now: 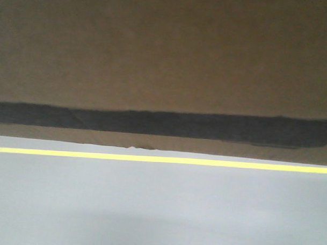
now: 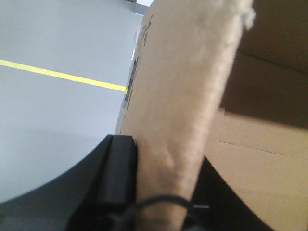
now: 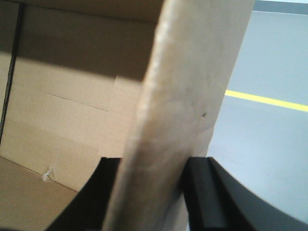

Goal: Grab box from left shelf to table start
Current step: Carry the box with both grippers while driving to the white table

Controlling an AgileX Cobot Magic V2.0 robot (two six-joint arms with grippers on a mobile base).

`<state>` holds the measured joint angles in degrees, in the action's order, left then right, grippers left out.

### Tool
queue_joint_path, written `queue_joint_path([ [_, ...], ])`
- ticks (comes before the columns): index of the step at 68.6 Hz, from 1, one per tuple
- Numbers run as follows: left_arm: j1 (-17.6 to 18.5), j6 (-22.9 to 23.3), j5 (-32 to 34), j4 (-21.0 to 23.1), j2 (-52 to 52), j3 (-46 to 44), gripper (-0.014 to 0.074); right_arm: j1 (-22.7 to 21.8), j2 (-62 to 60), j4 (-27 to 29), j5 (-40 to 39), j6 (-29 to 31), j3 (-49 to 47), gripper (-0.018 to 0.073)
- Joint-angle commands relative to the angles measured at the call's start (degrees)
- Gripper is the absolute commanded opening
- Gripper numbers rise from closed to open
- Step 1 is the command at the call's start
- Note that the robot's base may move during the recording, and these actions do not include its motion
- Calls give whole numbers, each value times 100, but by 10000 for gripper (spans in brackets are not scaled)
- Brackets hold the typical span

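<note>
The box (image 1: 166,58) hangs right up against my front camera, its tan cardboard filling the upper part of that view, with a dark band (image 1: 163,125) running across it near the lower edge; I hold it by its two side walls. My left gripper (image 2: 166,192) is pinched onto the left-hand wall (image 2: 187,96) from above the rim. One black finger (image 2: 118,173) presses flat on the outer face, while the other sits in shadow on the inner side. My right gripper (image 3: 154,192) clamps the right-hand wall (image 3: 192,96) the same way, a black finger (image 3: 199,192) touching each face of the board. Both wrist views look down into the open box: bare cardboard inside, creased, with a shadow across the far wall. Outside and below lies the grey floor (image 1: 160,208); a yellow line (image 1: 162,159) crosses it just beneath the box's lower edge in the front view. I cannot tell whether the box touches any surface.
</note>
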<state>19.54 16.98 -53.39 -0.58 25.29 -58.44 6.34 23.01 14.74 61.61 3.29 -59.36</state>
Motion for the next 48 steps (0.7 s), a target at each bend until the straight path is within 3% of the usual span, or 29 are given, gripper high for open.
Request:
queue_joint_path([
  [1, 145, -777, 520, 745, -20, -222, -92, -23, 100, -307, -1133, 317, -165, 62],
  [48, 145, -777, 520, 745, -20, -222, -92, -23, 100, -307, -1134, 317, -153, 62],
])
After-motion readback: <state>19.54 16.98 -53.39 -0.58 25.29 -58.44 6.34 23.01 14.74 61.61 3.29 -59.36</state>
